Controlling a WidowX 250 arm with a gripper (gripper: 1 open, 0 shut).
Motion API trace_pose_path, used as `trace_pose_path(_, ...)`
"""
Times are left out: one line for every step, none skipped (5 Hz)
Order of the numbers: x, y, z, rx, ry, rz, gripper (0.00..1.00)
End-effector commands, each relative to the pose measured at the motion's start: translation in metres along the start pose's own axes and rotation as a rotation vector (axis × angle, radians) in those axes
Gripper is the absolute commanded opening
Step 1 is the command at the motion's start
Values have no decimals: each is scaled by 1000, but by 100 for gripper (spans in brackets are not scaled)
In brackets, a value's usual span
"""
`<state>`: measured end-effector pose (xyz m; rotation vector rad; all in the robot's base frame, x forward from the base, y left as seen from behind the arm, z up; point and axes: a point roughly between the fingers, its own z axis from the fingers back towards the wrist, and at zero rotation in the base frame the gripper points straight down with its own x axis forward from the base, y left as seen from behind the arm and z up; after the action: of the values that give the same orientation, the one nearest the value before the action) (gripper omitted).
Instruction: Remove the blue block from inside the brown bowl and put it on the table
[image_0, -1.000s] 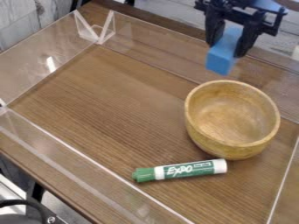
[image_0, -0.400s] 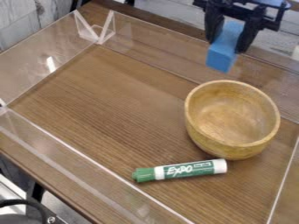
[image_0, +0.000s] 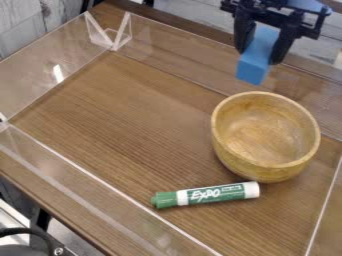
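Pincer (image_0: 266, 48) grips the block (image_0: 258, 58), up at twelve o'clock of the emptied bowl (image_0: 266, 134). Best to move left clear of the bowl, lower onto bare bench (image_0: 127, 110), then release.

— Where was the gripper (image_0: 266, 38)?
— Up at the top of the view, above and behind the brown bowl (image_0: 266, 135), pointing straight down.
— And the jaws?
— Closed on the blue block (image_0: 257, 58), which hung clear of the bowl's far rim. Only the dark hand showed; the arm above was cut off.
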<state>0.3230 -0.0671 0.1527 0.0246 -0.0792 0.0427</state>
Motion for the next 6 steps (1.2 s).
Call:
trace_pose_path(1,-3,26,-17,-89,5,0)
trace_pose_path(1,-4,26,-16,-94,8,0)
trace_pose_path(1,-4,27,-15,-97,6,0)
trace_pose_path(0,8,25,-9,-97,5,0)
trace_pose_path(0,24,24,-5,-100,11,0)
trace_pose_path(-1,45,21,2,-101,33,0)
